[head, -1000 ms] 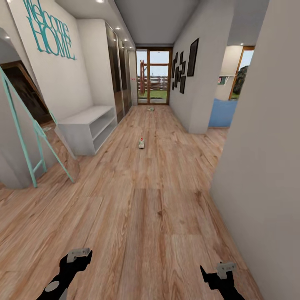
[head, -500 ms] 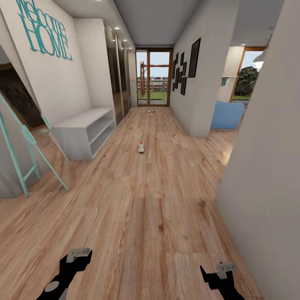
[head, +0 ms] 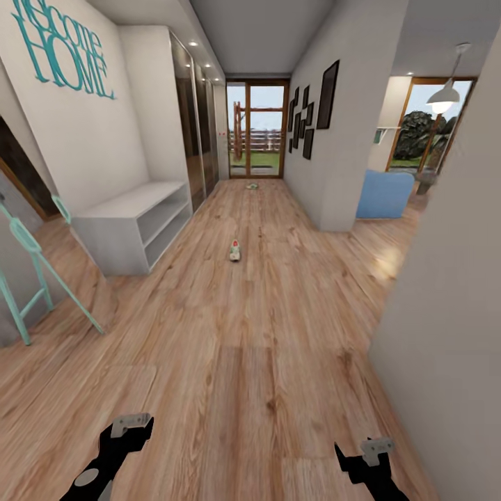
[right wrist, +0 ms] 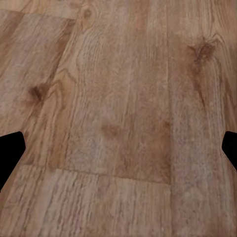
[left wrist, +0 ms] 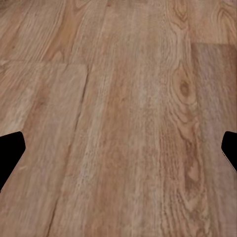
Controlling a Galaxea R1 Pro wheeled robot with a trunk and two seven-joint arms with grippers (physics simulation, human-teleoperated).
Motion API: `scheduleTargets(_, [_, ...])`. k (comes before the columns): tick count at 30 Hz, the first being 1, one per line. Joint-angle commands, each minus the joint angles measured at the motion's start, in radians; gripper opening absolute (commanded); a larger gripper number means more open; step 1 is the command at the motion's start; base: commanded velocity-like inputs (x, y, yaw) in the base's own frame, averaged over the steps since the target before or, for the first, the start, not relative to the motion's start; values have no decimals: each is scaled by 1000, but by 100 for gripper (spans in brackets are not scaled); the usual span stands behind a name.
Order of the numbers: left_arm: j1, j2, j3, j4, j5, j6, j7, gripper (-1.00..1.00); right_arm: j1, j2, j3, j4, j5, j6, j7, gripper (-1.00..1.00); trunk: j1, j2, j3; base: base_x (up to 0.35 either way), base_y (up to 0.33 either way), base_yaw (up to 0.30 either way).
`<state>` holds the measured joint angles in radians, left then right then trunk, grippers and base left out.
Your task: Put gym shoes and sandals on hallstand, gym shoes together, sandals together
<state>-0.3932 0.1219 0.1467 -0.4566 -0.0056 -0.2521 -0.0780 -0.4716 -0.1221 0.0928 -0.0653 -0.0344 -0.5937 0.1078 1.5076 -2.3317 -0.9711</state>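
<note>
Far ahead on the corridor floor (head: 250,362), one gym shoe (head: 235,250) lies mid-corridor, white with a red accent. A second small pale shape, probably the other gym shoe (head: 252,184), lies near the glass door. The sandals are out of view, but the hallstand is in view. My left gripper (head: 129,435) and right gripper (head: 358,459) hang low at the bottom of the head view, far from the shoes. Over bare planks, the left gripper (left wrist: 118,153) and right gripper (right wrist: 118,153) each have their fingertips spread wide apart with nothing between them.
The hallstand, a plain low white bench (head: 132,223) with open shelves, stands against the left wall. A teal-framed leaning mirror (head: 42,278) is at the near left. A wall (head: 445,278) closes the right side, with an opening to a room holding a blue seat (head: 384,195).
The whole view has shifted: the camera moved forward and turned slightly, so the bench and mirror slide left and more of the right-hand room shows. Both grippers keep their pose.
</note>
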Motion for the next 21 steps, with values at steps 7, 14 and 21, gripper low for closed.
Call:
scheduleTargets(7, [-1, -1, 7, 1, -1, -2, -8, 100, -1, -1, 7, 1, -4, -3, 1, 100, 0, 0, -1, 337, 0, 0])
scheduleTargets(14, [-1, -1, 7, 1, -1, -2, -9, 100, -1, -1, 7, 1, -4, -3, 2, 100, 0, 0, -1, 337, 0, 0])
scheduleTargets(21, [-1, -1, 7, 4, -1, -2, -8, 100, -1, -1, 7, 1, -4, -3, 2, 100, 0, 0, -1, 338, 0, 0])
